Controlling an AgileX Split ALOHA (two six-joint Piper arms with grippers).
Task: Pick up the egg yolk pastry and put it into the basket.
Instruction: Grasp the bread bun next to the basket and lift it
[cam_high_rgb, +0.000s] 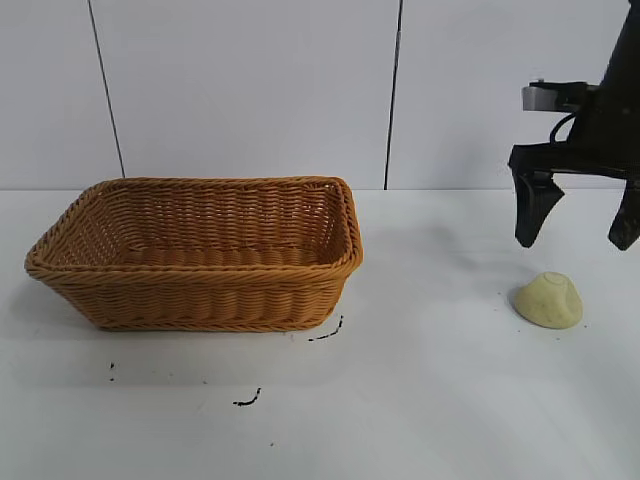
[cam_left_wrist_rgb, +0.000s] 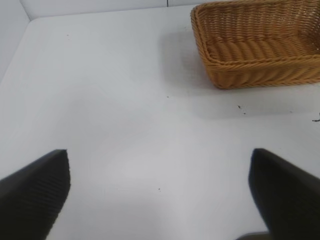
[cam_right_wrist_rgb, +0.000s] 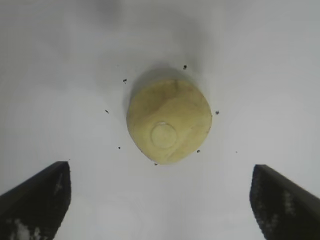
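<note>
The egg yolk pastry (cam_high_rgb: 549, 299) is a small pale yellow dome lying on the white table at the right. It also shows in the right wrist view (cam_right_wrist_rgb: 169, 121), ahead of the fingers. My right gripper (cam_high_rgb: 578, 237) hangs open and empty a little above and behind the pastry, its fingers (cam_right_wrist_rgb: 37, 197) spread wide. The orange-brown wicker basket (cam_high_rgb: 200, 300) stands at the left with nothing showing inside, and it also shows in the left wrist view (cam_left_wrist_rgb: 260, 67). My left gripper (cam_left_wrist_rgb: 159, 172) is open and empty over bare table, out of the exterior view.
Small dark specks and marks (cam_high_rgb: 247, 400) lie on the white table in front of the basket and around the pastry. A white panelled wall (cam_high_rgb: 250, 90) rises behind the table.
</note>
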